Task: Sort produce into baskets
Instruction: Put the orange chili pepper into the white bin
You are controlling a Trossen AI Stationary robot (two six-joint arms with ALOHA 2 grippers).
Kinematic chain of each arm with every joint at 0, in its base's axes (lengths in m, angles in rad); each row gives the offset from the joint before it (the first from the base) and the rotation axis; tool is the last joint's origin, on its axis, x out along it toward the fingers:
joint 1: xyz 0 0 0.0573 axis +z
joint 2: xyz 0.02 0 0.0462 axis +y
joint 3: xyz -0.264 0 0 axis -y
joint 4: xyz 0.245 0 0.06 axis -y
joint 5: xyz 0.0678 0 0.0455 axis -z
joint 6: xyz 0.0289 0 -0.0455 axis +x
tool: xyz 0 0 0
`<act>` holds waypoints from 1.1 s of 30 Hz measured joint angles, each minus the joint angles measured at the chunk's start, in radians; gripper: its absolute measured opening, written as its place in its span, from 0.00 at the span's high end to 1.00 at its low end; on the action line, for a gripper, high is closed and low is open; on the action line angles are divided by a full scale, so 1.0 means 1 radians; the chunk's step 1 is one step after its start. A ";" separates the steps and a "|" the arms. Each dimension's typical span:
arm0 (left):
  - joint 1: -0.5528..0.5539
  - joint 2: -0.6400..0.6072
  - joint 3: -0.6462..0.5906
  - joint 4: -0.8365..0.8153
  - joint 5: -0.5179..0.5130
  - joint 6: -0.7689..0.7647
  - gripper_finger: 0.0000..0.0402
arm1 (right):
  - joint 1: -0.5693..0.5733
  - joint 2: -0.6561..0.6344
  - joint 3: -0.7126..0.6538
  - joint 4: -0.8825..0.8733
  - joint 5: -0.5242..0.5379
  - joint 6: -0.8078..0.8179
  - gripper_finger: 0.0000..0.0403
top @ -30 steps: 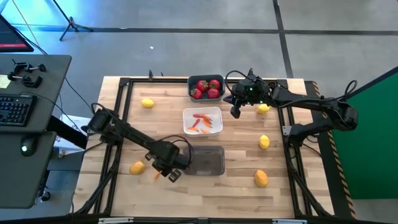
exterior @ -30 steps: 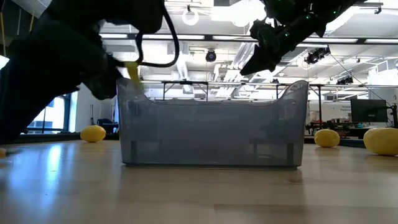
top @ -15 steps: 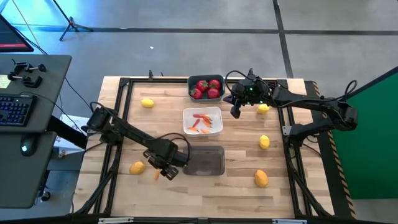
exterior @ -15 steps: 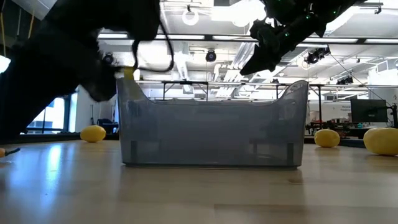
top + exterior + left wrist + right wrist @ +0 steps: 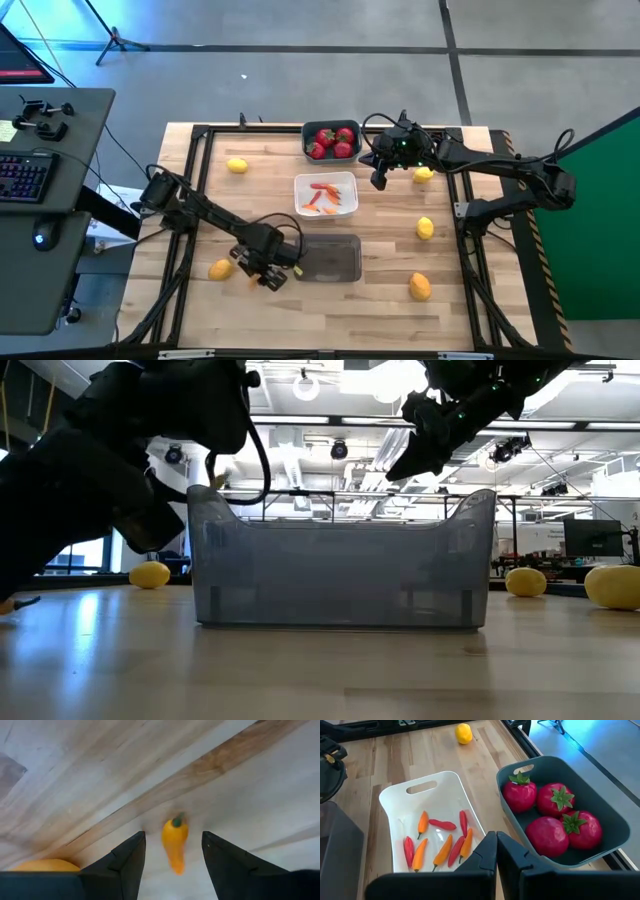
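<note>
Left jaws (image 5: 172, 855) gape wide astride a loose orange pepper (image 5: 174, 843); right jaws (image 5: 496, 851) closed, empty.

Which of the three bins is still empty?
The translucent grey bin, nearest the left pincer. The white bin holds orange and red pepper-like pieces, and the dark blue-grey bin holds four strawberries.
</note>
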 joint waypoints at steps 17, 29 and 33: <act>0.025 -0.054 0.026 -0.068 -0.008 0.053 0.97 | 0.000 0.000 0.000 0.000 0.000 -0.015 1.00; 0.301 -0.345 0.059 -0.022 -0.230 -0.015 0.99 | 0.000 0.000 0.000 0.008 0.003 -0.008 1.00; 0.418 -0.358 0.059 0.122 -0.294 0.045 0.99 | 0.000 0.000 0.000 0.008 0.011 0.028 1.00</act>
